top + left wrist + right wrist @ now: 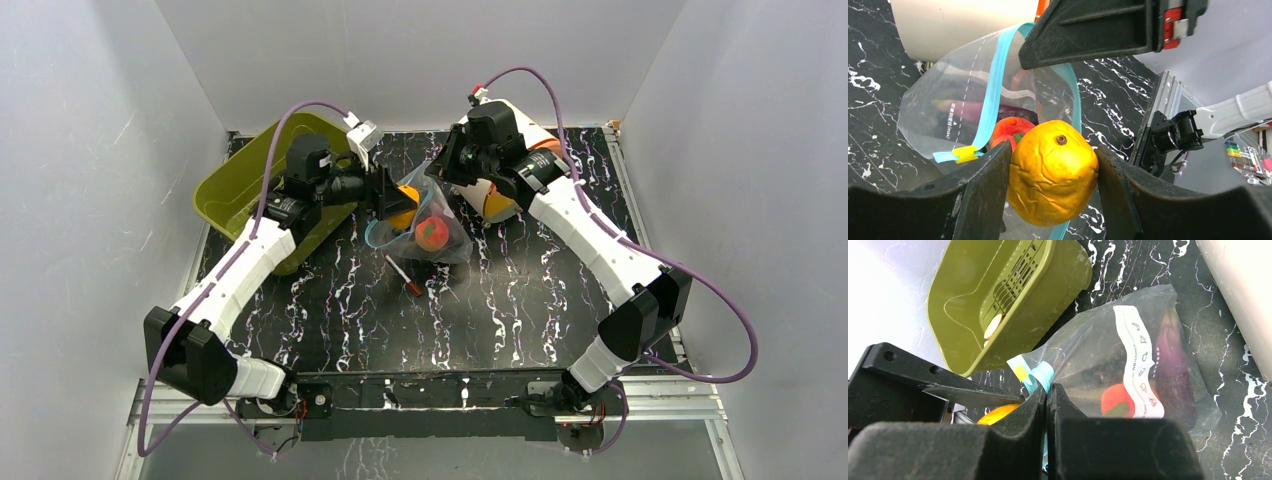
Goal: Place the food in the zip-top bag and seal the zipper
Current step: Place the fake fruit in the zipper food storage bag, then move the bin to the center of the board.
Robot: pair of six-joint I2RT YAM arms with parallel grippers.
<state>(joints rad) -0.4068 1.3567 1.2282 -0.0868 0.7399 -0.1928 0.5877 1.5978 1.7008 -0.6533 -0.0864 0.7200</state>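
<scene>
Left tool [1053,149] clenched on a yellow fruit [1048,190], poised at the mouth of the zip-top bag [943,105].
Under the bag lies the bench [520,300]; a green basket [240,185] sits to the bag's left; the bag holds a peach [1013,127] and a purple piece [1173,355], its rim pinched and lifted by the right tool [1047,395], closed tight beside the zipper [993,85]. Best push the fruit well past the zipper before release, rim held high and wide; the pen [403,273], just in front of the bag, needs no touch.
</scene>
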